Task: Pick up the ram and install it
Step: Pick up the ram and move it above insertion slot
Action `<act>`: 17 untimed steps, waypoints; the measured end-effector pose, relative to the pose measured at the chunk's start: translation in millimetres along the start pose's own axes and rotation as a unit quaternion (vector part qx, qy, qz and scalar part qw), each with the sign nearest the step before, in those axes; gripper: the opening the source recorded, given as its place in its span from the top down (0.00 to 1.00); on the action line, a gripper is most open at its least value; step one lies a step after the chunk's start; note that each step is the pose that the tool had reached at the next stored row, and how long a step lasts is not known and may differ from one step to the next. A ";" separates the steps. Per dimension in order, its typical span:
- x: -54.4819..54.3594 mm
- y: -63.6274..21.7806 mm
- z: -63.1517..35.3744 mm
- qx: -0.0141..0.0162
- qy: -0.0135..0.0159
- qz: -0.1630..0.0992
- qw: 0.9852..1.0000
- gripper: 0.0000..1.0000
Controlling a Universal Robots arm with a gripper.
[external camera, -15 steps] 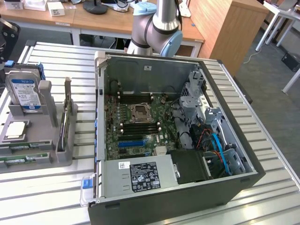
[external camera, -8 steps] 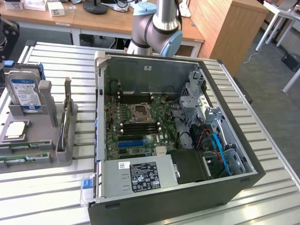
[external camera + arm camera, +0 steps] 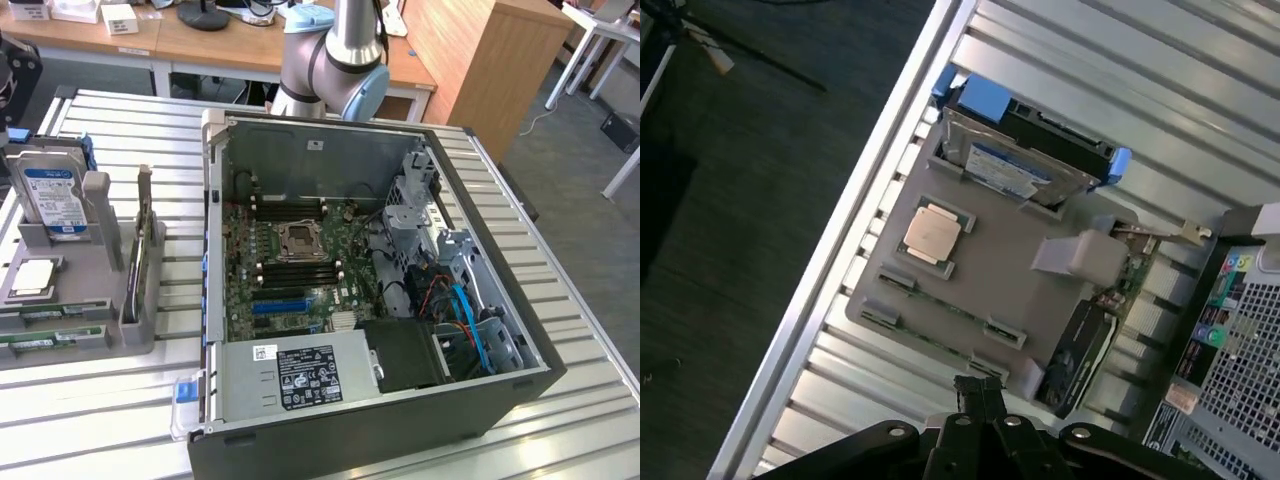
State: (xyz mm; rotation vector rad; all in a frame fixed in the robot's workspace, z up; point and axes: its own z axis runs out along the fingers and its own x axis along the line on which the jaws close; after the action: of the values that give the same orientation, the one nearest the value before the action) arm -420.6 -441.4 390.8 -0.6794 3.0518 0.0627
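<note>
**Shut pincer off the holder's ram side**

On the exterior view's left, a grey holder [image 3: 135, 335] sits on the slatted table [image 3: 110, 410]. The ram [image 3: 45, 314] [image 3: 945, 303] stands on edge in it, on the side opposite the hard drive [image 3: 50, 195], with its long axis parallel to that side. The gripper [image 3: 980, 392], fingers pressed together and empty, hangs above the table just off that same side. To the holder's right lies the open computer case [image 3: 400, 440], and wooden desks [image 3: 200, 45] stand behind.

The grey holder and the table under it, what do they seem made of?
The grey holder looks like matte plastic: uniform dull grey, no glare. The table looks like bare aluminium, or similar metal: ribbed silver slats with bright sheen.
</note>
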 end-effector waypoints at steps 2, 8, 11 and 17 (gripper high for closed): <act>0.0 0.0 0.1 0.000 0.001 -0.018 1.000 0.89; 0.0 0.0 0.3 -0.001 0.003 -0.072 0.997 0.89; 0.0 0.0 0.3 -0.002 0.004 -0.100 0.995 0.89; 0.0 0.0 0.3 -0.003 0.006 -0.152 0.988 0.89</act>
State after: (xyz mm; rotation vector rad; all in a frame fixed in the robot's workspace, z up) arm -420.6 -441.4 390.5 -1.1391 2.9185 0.0631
